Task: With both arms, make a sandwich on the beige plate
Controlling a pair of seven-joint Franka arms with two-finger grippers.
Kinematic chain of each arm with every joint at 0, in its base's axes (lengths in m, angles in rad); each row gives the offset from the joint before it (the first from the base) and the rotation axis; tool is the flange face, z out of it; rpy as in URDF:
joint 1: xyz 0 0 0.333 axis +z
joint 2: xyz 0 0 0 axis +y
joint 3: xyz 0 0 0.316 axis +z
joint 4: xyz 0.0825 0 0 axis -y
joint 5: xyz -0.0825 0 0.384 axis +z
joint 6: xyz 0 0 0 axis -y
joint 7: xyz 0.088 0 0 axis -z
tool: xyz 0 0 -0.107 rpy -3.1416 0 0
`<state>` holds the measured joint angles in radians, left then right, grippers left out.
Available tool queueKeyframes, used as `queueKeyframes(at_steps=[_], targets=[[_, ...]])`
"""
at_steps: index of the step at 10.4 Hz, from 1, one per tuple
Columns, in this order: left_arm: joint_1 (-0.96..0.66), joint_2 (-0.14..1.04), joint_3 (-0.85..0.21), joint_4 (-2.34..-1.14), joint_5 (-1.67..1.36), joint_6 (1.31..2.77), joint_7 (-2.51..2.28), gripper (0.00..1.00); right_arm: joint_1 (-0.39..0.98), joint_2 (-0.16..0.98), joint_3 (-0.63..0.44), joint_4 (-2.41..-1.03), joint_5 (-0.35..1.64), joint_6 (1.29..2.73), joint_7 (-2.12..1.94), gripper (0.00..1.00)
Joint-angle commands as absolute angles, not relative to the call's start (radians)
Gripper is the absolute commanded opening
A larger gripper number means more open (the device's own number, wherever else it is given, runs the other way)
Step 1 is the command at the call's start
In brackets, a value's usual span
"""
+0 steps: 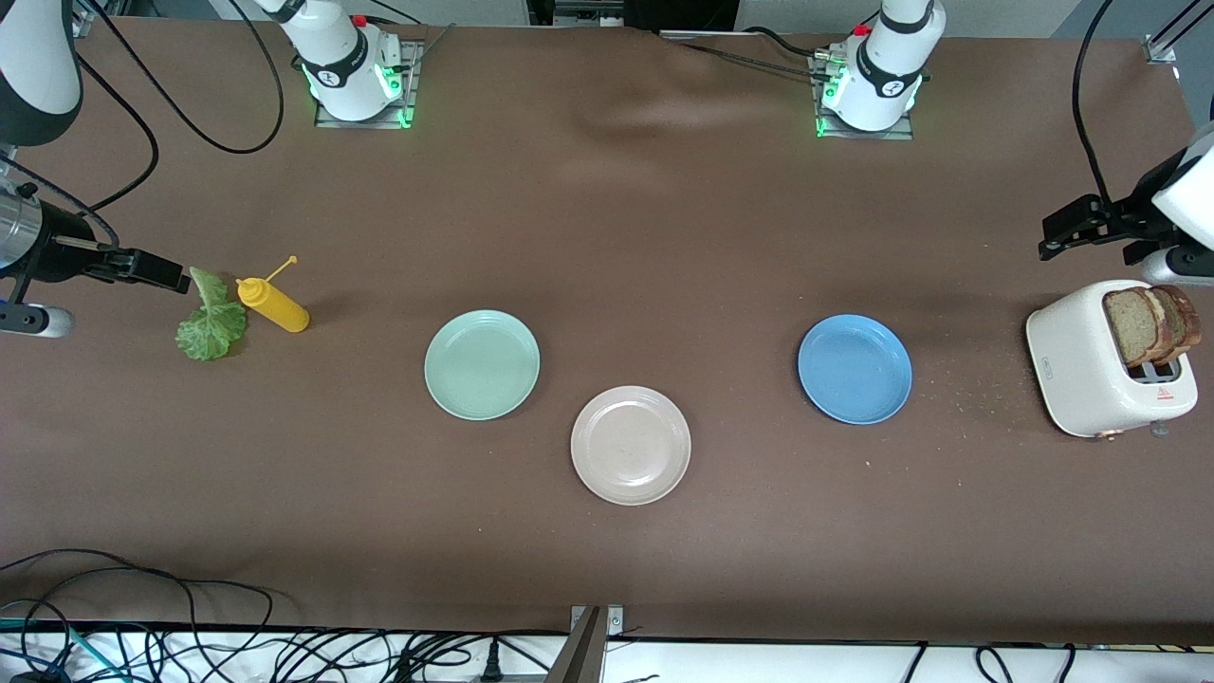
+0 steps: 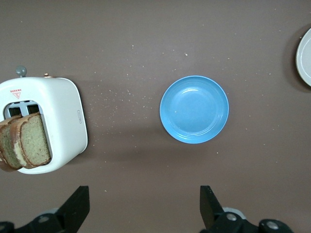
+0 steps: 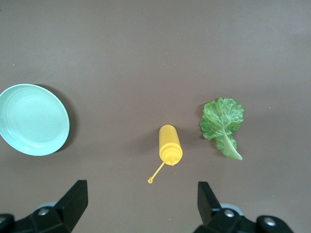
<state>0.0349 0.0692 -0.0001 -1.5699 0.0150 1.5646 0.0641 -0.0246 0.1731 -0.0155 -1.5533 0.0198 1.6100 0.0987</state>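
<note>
The beige plate (image 1: pixel 631 444) lies empty near the table's middle; its rim shows in the left wrist view (image 2: pixel 305 58). Two brown bread slices (image 1: pixel 1152 323) stand in a white toaster (image 1: pixel 1091 370) at the left arm's end, also seen in the left wrist view (image 2: pixel 26 143). A green lettuce leaf (image 1: pixel 211 318) lies flat at the right arm's end, also seen in the right wrist view (image 3: pixel 222 121). My left gripper (image 1: pixel 1048 242) (image 2: pixel 144 204) is open and empty, over the table beside the toaster. My right gripper (image 1: pixel 175 278) (image 3: pixel 141 201) is open and empty, over the table beside the lettuce.
A yellow squeeze bottle (image 1: pixel 273 304) (image 3: pixel 170 143) lies on its side next to the lettuce. A mint-green plate (image 1: pixel 482 364) (image 3: pixel 31 119) and a blue plate (image 1: pixel 855 369) (image 2: pixel 194 109) flank the beige plate, slightly farther from the camera. Crumbs lie between the blue plate and the toaster (image 2: pixel 58 116).
</note>
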Motion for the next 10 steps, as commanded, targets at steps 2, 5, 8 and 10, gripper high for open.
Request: queueKeyframes(at_steps=[2,5,8,10], targets=[[0.153,0.245,0.011,-1.499,0.021,1.545,0.071,1.00,-0.034,0.181,-0.009,-1.532,0.023,1.600,0.092,1.00],[0.241,0.337,0.014,-1.485,0.028,1.554,0.083,1.00,-0.035,0.181,-0.009,-1.532,0.023,1.600,0.091,1.00],[0.259,0.397,0.015,-1.483,0.146,1.577,0.094,1.00,-0.035,0.181,-0.011,-1.532,0.023,1.600,0.091,1.00],[0.290,0.399,0.015,-1.483,0.152,1.604,0.097,1.00,-0.035,0.181,-0.009,-1.532,0.023,1.600,0.091,1.00]])
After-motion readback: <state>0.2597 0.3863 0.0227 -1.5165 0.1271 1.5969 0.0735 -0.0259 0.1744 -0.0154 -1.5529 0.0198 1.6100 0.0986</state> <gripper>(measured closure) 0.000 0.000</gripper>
